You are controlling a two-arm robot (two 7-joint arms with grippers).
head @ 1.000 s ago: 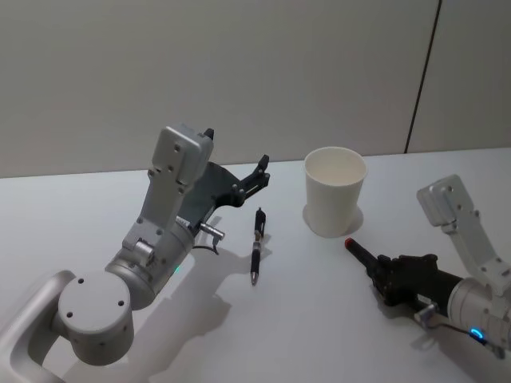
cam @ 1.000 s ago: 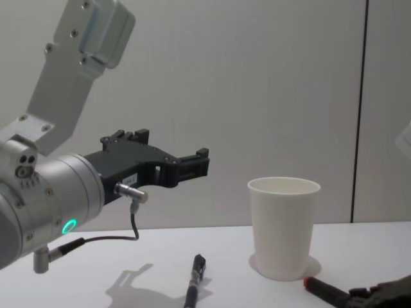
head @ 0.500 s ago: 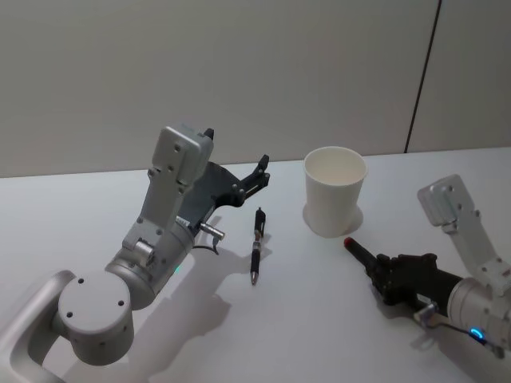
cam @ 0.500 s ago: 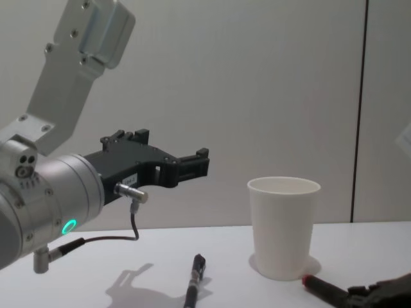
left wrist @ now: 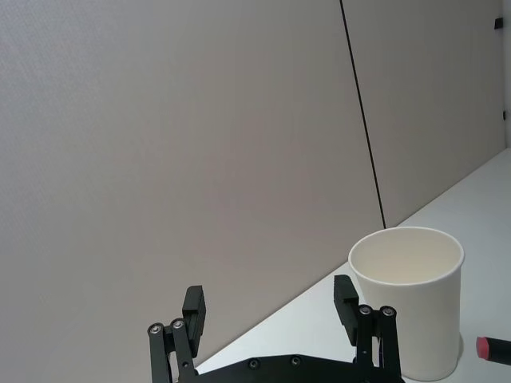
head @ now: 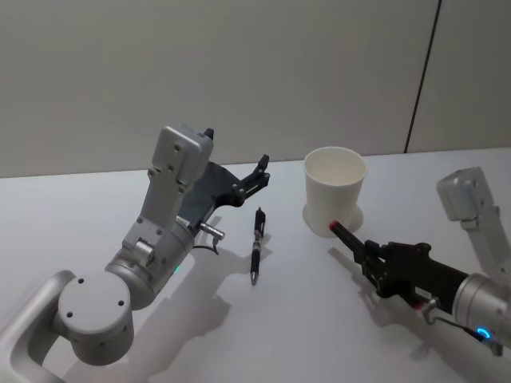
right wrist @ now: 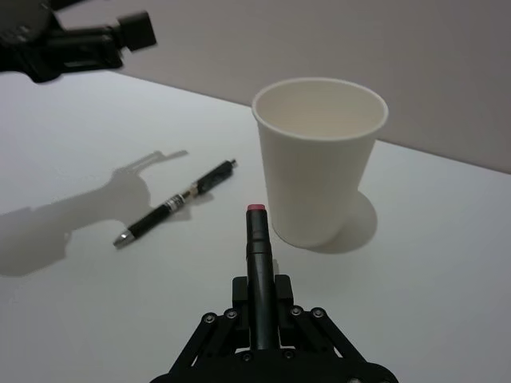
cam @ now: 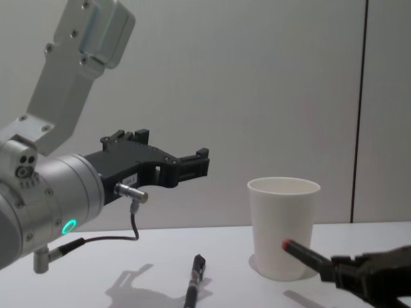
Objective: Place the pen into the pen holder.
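Note:
The pen holder [head: 335, 191] is a white paper cup standing upright right of the table's middle. My right gripper [head: 380, 266] is shut on a black pen [head: 348, 238] with a red end. It holds the pen off the table, the red end pointing at the cup's lower wall [cam: 284, 228]. In the right wrist view the held pen [right wrist: 259, 255] stops just short of the cup [right wrist: 319, 159]. A second black pen [head: 257, 244] lies flat on the table left of the cup. My left gripper [head: 259, 171] hangs open above and left of it, holding nothing.
The white table [head: 303, 335] has free room in front of and left of the lying pen [cam: 194, 279]. A plain wall runs behind the table's far edge. The left arm's shadow falls on the table beside the lying pen [right wrist: 176, 203].
My right gripper has risen and moved left toward the cup, carrying the red-ended pen off the table. The left arm and the lying pen have not moved.

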